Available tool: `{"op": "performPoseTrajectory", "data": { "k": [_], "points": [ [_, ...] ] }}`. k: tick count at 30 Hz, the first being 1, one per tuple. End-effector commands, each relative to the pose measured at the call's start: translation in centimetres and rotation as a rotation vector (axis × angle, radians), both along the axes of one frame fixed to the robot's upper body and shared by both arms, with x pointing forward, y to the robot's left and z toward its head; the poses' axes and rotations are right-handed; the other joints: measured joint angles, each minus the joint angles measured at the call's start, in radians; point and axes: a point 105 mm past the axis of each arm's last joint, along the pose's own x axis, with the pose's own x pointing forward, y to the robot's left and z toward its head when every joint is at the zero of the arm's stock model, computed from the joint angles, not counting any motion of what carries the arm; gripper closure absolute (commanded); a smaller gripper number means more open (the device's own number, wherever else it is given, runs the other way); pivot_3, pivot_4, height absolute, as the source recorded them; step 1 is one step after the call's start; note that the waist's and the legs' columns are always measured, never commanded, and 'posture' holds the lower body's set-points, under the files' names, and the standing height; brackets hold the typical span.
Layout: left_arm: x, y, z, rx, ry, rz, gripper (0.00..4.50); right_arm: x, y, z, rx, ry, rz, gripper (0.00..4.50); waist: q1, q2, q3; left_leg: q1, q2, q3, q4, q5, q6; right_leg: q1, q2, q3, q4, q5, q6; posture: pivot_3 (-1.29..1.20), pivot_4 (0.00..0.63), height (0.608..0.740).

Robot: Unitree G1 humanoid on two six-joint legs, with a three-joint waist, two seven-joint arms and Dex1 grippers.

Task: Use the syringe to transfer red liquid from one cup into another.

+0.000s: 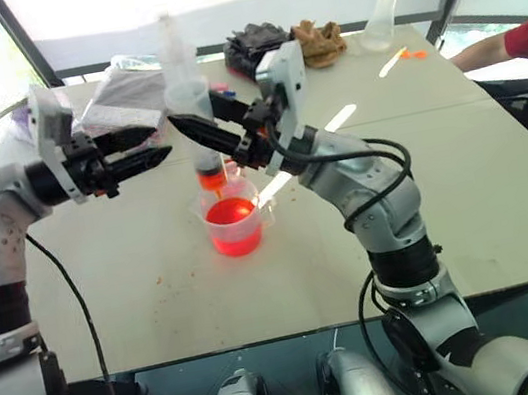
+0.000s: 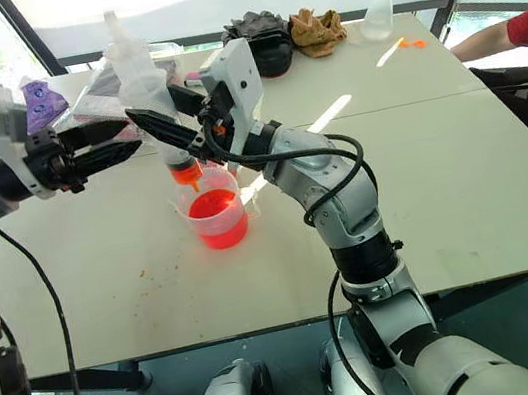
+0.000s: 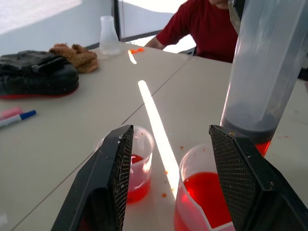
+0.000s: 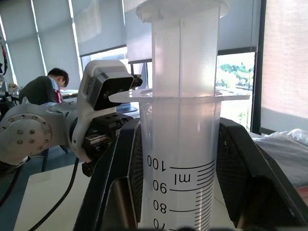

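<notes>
The syringe (image 1: pixel 190 108) is a tall clear tube with black graduation marks, its plunger drawn partway up and red liquid (image 1: pixel 212 178) pooled at its lower end. It stands upright at centre frame, clamped between the fingers of the right gripper (image 1: pixel 200 127), directly above the larger cup (image 1: pixel 234 221), which holds more red fluid. The left gripper (image 1: pixel 146 144) sits left of the syringe, fingers spread and holding nothing. The smaller cup (image 3: pixel 137 163) stands just beside the larger one, partly hidden behind it. The syringe's tip is hard to make out.
</notes>
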Motion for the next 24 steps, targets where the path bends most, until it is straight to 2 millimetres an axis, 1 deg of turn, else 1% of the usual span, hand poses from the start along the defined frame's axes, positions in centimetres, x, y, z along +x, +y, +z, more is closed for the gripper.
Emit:
{"op": "performPoseTrajectory", "data": {
  "k": [1,6,8,9,13,15,16,19,22,24],
  "points": [
    [-0.6,1.1,1.2,0.013,-0.08,0.078,1.92,-0.7,-0.7,1.4,0.037,-0.04,-0.006,2.99,0.0,0.0,0.0,0.0,0.0,0.0,0.0,0.0,0.0,0.0,0.0,0.0,0.0,0.0,0.0,0.0,0.15,0.74],
    [-0.4,1.5,0.7,-0.02,-0.106,0.164,1.92,-0.2,-1.1,1.4,0.032,-0.031,-0.02,2.99,0.002,0.0,0.0,0.0,0.0,0.0,0.0,0.0,0.0,0.0,0.0,0.0,0.0,0.0,0.0,0.0,0.15,0.74],
    [-0.3,1.9,0.7,-0.045,-0.119,0.211,1.92,0.2,-1.4,1.8,0.036,-0.038,-0.029,2.99,0.002,0.0,0.0,0.0,0.0,0.0,0.0,0.0,0.0,0.0,0.0,0.0,0.0,0.0,0.0,0.0,0.15,0.74],
    [-0.2,2.1,0.7,-0.055,-0.125,0.23,1.92,0.6,-1.6,2.4,0.04,-0.051,-0.038,2.99,0.002,0.0,0.0,0.0,0.0,0.0,0.0,0.0,0.0,0.0,0.0,0.0,0.0,0.0,0.0,0.0,0.15,0.74],
    [0.1,2.6,0.8,-0.087,-0.156,0.289,1.92,3.3,-2.2,4.9,0.052,-0.137,-0.095,2.99,-0.001,0.0,0.0,0.0,0.0,0.0,0.0,0.0,0.0,0.0,0.0,0.0,0.0,0.0,0.0,0.0,0.15,0.74],
    [0.6,2.8,1.1,-0.105,-0.179,0.315,1.92,5.0,-2.0,5.5,0.053,-0.168,-0.125,2.99,-0.001,0.0,0.0,0.001,0.0,0.0,0.0,0.0,0.0,0.0,0.0,0.0,0.0,0.0,0.0,0.0,0.15,0.74],
    [0.8,2.9,1.4,-0.112,-0.19,0.323,1.92,5.9,-1.8,5.5,0.054,-0.173,-0.133,2.99,-0.002,0.0,0.0,0.001,0.0,0.0,0.0,0.0,0.0,0.0,0.0,0.0,0.0,0.0,0.0,0.0,0.15,0.74],
    [1.3,3.1,1.9,-0.122,-0.209,0.333,1.92,7.8,-1.0,5.4,0.059,-0.173,-0.145,2.99,-0.003,0.0,0.0,0.001,0.0,0.001,-0.001,0.0,0.0,0.0,0.001,0.0,0.0,0.0,0.0,0.0,0.15,0.74],
    [2.0,3.2,2.7,-0.126,-0.232,0.33,1.92,9.3,0.1,4.9,0.063,-0.155,-0.152,2.99,-0.003,0.0,0.0,0.001,0.0,0.002,-0.001,0.0,0.0,0.0,0.0,0.0,0.0,0.0,0.0,0.0,0.15,0.74],
    [3.1,2.9,3.9,-0.121,-0.268,0.312,1.92,9.9,0.9,4.1,0.058,-0.137,-0.16,2.99,-0.002,0.0,0.0,0.001,0.0,0.002,-0.001,0.0,0.0,0.0,0.0,0.0,0.0,0.0,0.0,0.0,0.15,0.74]
  ]
}}
